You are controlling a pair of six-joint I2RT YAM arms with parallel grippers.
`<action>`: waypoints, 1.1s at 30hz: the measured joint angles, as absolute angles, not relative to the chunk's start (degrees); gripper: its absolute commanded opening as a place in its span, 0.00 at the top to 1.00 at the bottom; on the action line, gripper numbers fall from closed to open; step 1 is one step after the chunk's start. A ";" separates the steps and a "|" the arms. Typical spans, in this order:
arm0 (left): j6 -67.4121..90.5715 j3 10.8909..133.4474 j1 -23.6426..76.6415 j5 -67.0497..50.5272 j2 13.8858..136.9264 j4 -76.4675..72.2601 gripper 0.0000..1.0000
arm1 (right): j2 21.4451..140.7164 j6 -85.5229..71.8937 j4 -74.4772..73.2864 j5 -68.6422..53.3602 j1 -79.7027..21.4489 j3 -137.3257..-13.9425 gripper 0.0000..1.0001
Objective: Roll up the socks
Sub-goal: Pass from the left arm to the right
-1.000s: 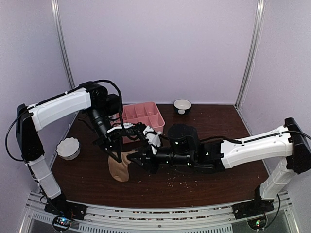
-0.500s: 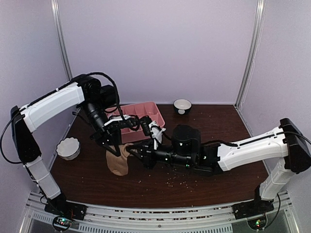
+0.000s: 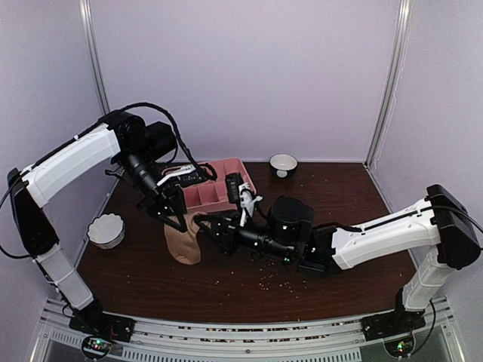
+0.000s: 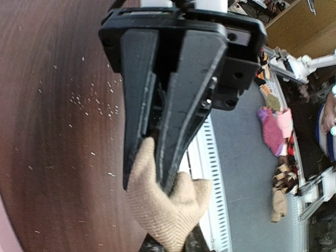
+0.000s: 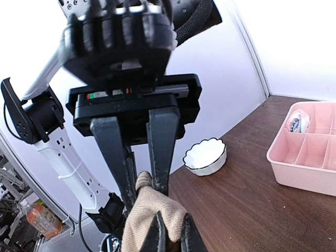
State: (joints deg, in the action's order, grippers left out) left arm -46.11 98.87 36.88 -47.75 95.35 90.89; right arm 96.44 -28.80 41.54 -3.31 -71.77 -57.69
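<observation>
Probably lab, white booth walls [image 3: 241,75], rail-mounted arms [image 3: 377,230]

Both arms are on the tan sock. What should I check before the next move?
1. Left pincer shut on tan sock: ok.
2. Right pincer shut on the same sock: ok.
3. Sock's lower end off the table: cannot tell.
4. Second sock located: cannot tell.
5. White bowl apart from the sock: ok.
</observation>
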 measured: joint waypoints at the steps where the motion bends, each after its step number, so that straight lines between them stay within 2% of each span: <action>1: -45.50 98.83 36.40 -47.90 94.96 90.65 1.00 | 96.79 -29.17 42.35 -3.07 -71.77 -57.78 1.00; 7: -45.56 98.80 33.69 -50.76 94.67 91.42 1.00 | 98.72 -31.40 47.22 -2.02 -71.75 -57.84 0.98; 10: -47.11 98.80 33.23 -52.27 95.31 92.55 1.00 | 98.87 -31.46 47.86 -2.02 -71.77 -57.76 0.66; 12: -47.92 98.80 33.15 -53.06 95.59 92.86 1.00 | 98.67 -31.00 47.97 -2.35 -71.72 -57.45 0.51; 14: -48.16 98.80 33.15 -54.13 95.68 92.27 1.00 | 97.67 -29.65 48.25 -3.44 -71.53 -55.92 0.41; 18: -48.12 98.76 33.15 -55.77 95.68 90.08 1.00 | 94.56 -25.36 46.33 -6.57 -71.24 -52.51 0.34; 19: -48.12 98.74 33.15 -56.01 95.68 89.73 1.00 | 93.71 -23.35 44.42 -7.49 -71.22 -52.53 0.27; 29: -47.97 98.10 33.15 -56.55 95.70 88.27 1.00 | 90.96 -13.15 35.35 -11.03 -70.94 -54.96 0.22; 33: -47.83 97.78 33.15 -56.55 95.70 88.20 1.00 | 91.26 -7.22 28.97 -3.27 -72.05 -58.72 0.21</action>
State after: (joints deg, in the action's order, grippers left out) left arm -47.83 97.78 33.15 -56.55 95.70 88.20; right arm 91.26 -7.22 28.97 -3.27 -72.05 -58.72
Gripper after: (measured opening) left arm 0.043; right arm 0.779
